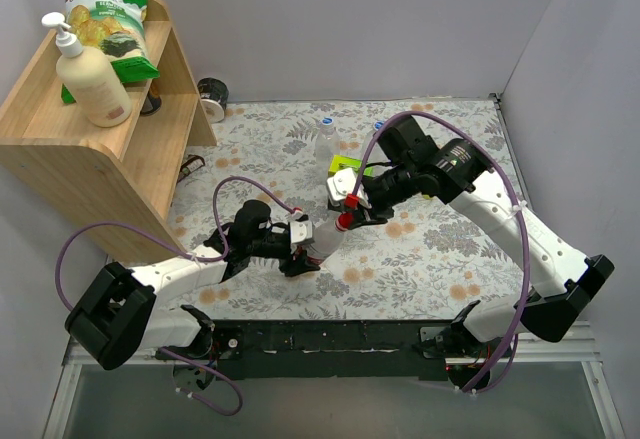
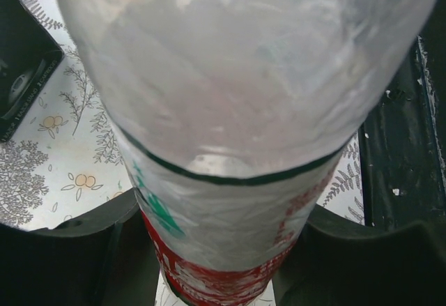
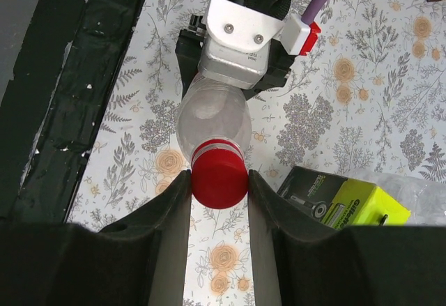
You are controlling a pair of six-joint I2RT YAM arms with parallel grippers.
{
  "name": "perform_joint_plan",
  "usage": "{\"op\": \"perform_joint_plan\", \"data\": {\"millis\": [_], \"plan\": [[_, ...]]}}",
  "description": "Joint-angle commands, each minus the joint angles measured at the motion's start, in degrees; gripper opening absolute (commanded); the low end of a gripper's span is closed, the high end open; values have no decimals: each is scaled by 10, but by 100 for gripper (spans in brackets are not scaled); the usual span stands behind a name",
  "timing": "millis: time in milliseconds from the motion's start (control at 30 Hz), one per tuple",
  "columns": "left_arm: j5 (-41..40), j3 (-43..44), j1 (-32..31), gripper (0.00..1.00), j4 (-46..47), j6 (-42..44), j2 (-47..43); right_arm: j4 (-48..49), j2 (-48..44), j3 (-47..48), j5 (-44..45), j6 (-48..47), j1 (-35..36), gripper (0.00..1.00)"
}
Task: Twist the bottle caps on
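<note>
A clear bottle (image 1: pixel 322 236) with a red-and-white label (image 2: pixel 223 250) is held tilted above the table, and my left gripper (image 2: pixel 219 268) is shut on its body. A red cap (image 3: pixel 218 178) sits on that bottle's neck (image 3: pixel 217 147). My right gripper (image 3: pixel 218 184) is shut on this cap, one finger pressing each side. From above, the red cap (image 1: pixel 345 221) shows between the two grippers, left gripper (image 1: pixel 298 240) and right gripper (image 1: pixel 352 211). Another clear bottle (image 1: pixel 325 141) stands upright further back with a blue cap (image 1: pixel 325 119) on top. A second blue cap (image 1: pixel 379 126) sits on another clear bottle near the back.
A yellow-green razor box (image 1: pixel 345 166) lies just behind the right gripper, also seen as box (image 3: pixel 348 203). A wooden shelf (image 1: pixel 60 149) at the left carries a cream pump bottle (image 1: pixel 92 77) and a chips bag (image 1: pixel 112 14). A tape roll (image 1: pixel 213 97) and glasses (image 1: pixel 190 166) sit beside it.
</note>
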Motion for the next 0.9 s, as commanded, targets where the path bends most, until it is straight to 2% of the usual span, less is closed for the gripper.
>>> {"op": "perform_joint_plan", "data": {"millis": [0,233,400,667,867], "plan": [[5,8,-2,0,63,4,-21,-4,6,-8,-2,6,2,22],[-11,20,-4,0,82,2,-19,11,16,-28,4,56,2,21],[-52,34,-8,0,95,-17,-18,2,42,-16,19,100,2,18],[-114,39,-15,0,139,-50,-15,49,75,-14,78,359,2,17],[-140,45,-22,0,92,-24,-2,43,107,14,91,409,2,15]]}}
